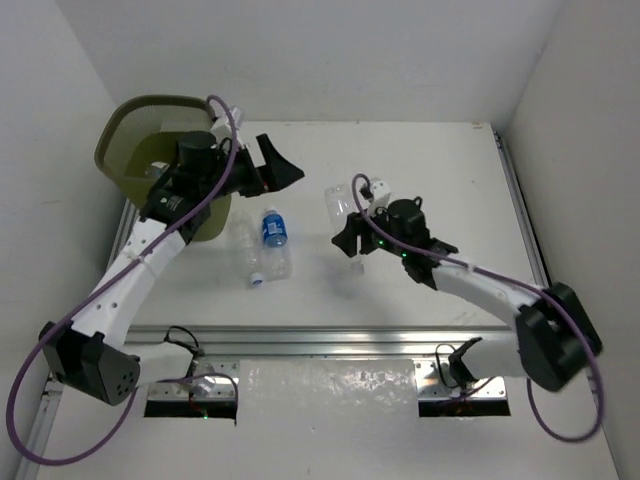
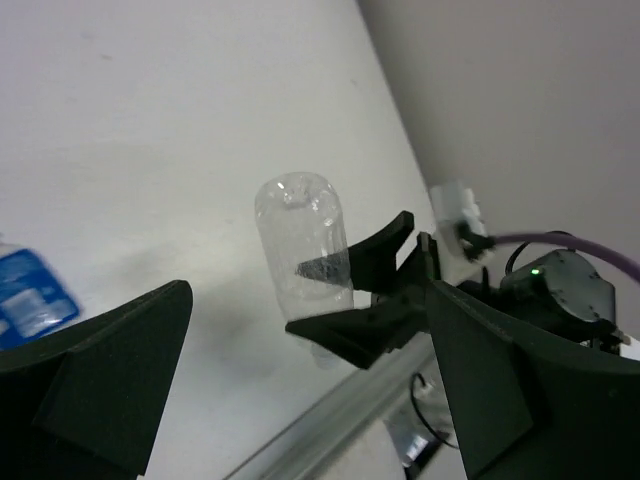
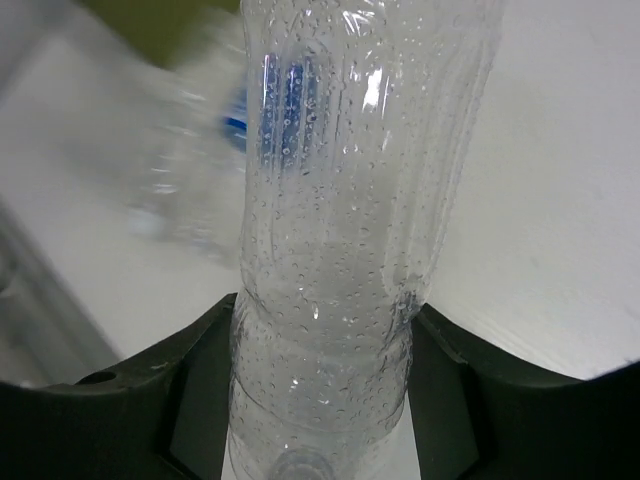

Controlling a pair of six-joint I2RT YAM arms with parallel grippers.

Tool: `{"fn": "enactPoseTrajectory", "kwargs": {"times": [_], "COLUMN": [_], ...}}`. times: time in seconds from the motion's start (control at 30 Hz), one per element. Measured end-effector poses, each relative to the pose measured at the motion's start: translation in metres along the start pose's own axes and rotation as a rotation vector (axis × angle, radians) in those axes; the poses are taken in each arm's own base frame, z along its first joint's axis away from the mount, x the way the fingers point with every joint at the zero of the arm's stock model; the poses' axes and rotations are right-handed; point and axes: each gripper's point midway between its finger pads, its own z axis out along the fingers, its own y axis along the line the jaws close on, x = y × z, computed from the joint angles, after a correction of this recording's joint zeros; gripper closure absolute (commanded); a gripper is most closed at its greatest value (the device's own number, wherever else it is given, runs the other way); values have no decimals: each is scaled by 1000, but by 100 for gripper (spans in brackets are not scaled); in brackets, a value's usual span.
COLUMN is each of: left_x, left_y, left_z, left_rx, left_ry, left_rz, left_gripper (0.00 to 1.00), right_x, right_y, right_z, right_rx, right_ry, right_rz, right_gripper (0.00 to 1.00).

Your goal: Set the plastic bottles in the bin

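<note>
Gripping a clear, unlabelled plastic bottle (image 3: 340, 200) at its pinched waist, the right end effector (image 3: 322, 320) stood narrowed, one pad against each side.

The waist hold likely kept the slick, droplet-beaded shell from sliding out, with the neck pointing back toward the wrist; the bottle was off the white desk (image 1: 430, 170). It sat just to three o'clock of the desk's centre, well apart from the tall olive-green plastic bin (image 1: 125, 140) at ten o'clock. The left end effector (image 1: 282, 162) hung spread wide and empty at the bin's three o'clock side, probably waiting its turn. A clear bottle with a blue label (image 1: 272, 228) and another clear bottle (image 1: 276, 263) lay between the arms, not yet binned. The blue label's writing was too small to read.
</note>
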Motion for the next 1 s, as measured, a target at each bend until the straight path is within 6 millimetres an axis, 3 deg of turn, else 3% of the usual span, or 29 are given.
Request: {"fn": "enactPoseTrajectory", "kwargs": {"times": [0.17, 0.33, 0.4, 0.43, 0.47, 0.5, 0.53, 0.6, 0.67, 0.73, 0.8, 0.87, 0.93, 1.0], "left_x": [41, 85, 92, 95, 97, 97, 94, 83, 60, 11, -57, -144, -218, -255], "left_y": [-53, -98, -114, -121, -128, -129, -131, -129, -123, -109, -84, -36, 25, 76], "left_z": [26, 39, 38, 37, 35, 37, 38, 44, 48, 41, 18, -25, -90, -149], "left_rx": [203, 344, 398, 424, 452, 452, 454, 390, 262, 70, -96, -301, -541, -758], "left_ry": [125, 247, 263, 273, 279, 270, 263, 234, 170, 31, -147, -376, -606, -750], "left_rz": [-6, -1, 3, 4, 9, 35, 40, 43, 51, 74, 71, 45, 5, -28], "left_gripper": [0, 4, 23, 71, 96, 100, 100, 100, 100, 100, 100, 99, 87, 79], "right_x": [-52, -76, -79, -81, -82, -84, -87, -89, -91, -94, -90, -80, -64, -47], "right_y": [63, 94, 100, 102, 104, 105, 104, 105, 100, 84, 63, 44, 30, 22], "right_z": [-62, -106, -113, -115, -117, -118, -119, -123, -126, -126, -122, -114, -105, -92], "right_rx": [-294, -426, -449, -457, -461, -462, -455, -453, -408, -308, -188, -96, -33, -8], "right_ry": [-264, -378, -384, -383, -377, -374, -378, -388, -397, -404, -378, -328, -263, -187], "right_rz": [-153, -220, -228, -230, -228, -221, -215, -219, -210, -175, -130, -93, -65, -36], "right_gripper": [83, 81, 77, 71, 62, 12, 1, 1, 1, 1, 1, 1, 1, 1]}}
